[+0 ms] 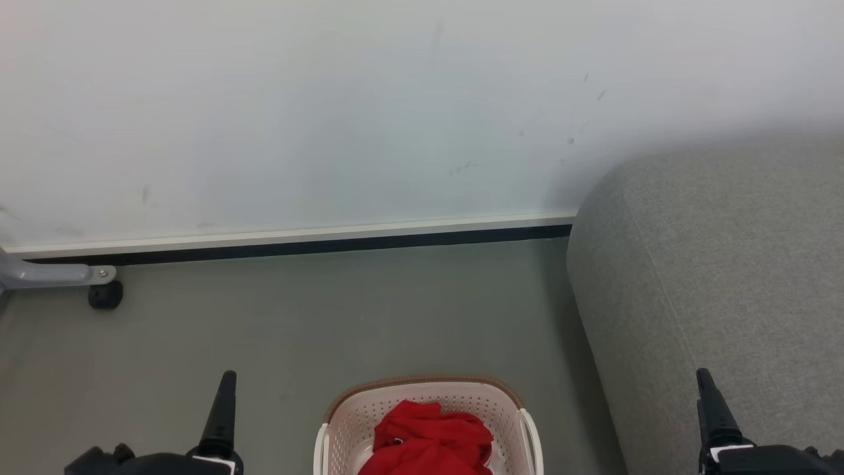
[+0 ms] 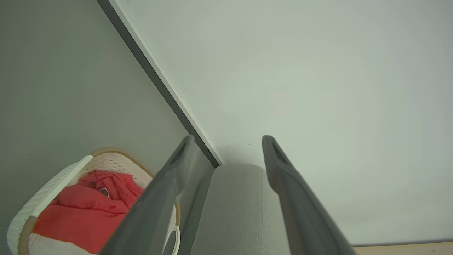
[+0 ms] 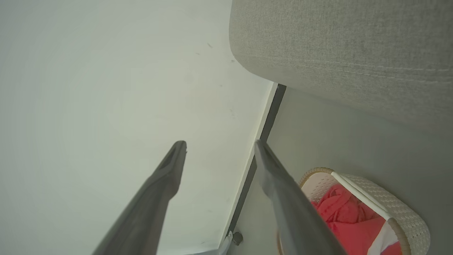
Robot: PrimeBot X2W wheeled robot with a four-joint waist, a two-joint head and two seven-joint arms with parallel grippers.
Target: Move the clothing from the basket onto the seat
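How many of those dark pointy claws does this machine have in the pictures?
2. The left tool hangs over the floor, left of the basket; the right tool hangs by the sofa, right of the basket. Both stand open.

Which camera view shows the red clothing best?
The left wrist view: most of the clothing shows. The head view cuts it off at the bottom edge; in the right wrist view a finger covers part.
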